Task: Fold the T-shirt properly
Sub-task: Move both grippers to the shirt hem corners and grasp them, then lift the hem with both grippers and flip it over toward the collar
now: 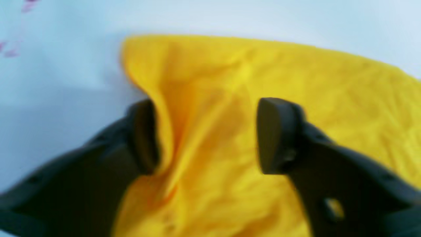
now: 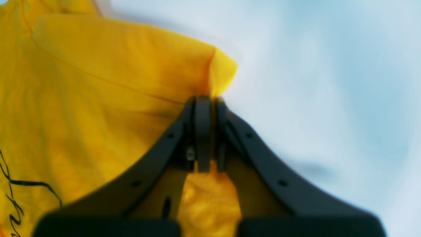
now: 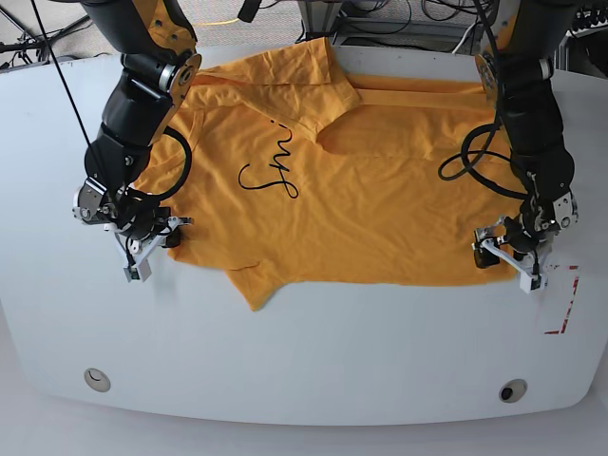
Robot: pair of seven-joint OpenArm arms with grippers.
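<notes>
White tabletop (image 3: 304,351), smooth, rounded corners, fills my view. Spread flat on it lies the T-shirt (image 3: 380,199), soft wrinkled orange-yellow cotton, black cursive lettering (image 3: 269,169). My right gripper (image 2: 205,98) is pinched tight on its shoulder corner; left gripper (image 1: 207,135) jaws gape around the right corner.

Both wrist views are blurred. The lettering (image 2: 13,191) runs off the right wrist picture's left edge. The arms leave the base view's top, and the desk (image 3: 304,351) is cropped.
</notes>
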